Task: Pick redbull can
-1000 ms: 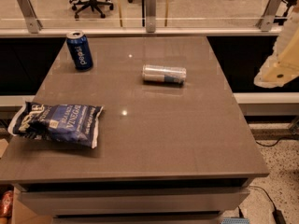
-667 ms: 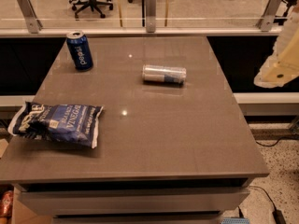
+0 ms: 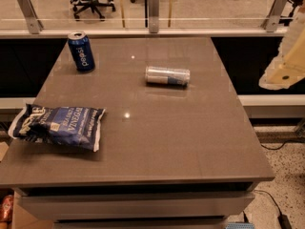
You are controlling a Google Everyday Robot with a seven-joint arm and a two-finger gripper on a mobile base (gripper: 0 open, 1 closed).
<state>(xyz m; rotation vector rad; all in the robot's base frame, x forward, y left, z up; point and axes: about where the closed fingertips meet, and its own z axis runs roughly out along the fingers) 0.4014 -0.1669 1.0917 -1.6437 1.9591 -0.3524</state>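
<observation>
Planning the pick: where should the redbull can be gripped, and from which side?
Take the redbull can around its mid-body from above, closing across its narrow width, front to back. It lies on its side, long axis left to right, so it would likely roll if pushed. The hand is off to the right, past the table edge.

1. Cans: 2. The redbull can point(image 3: 167, 76) lies on its side mid-table point(image 3: 167, 147); the Pepsi can point(image 3: 81, 51) stands upright at the table's far-left corner.
2. Chip bags: 1 point(image 3: 57, 126), at the table's left edge.
3. Gripper point(image 3: 282, 70): 1, off the table's right side.
</observation>
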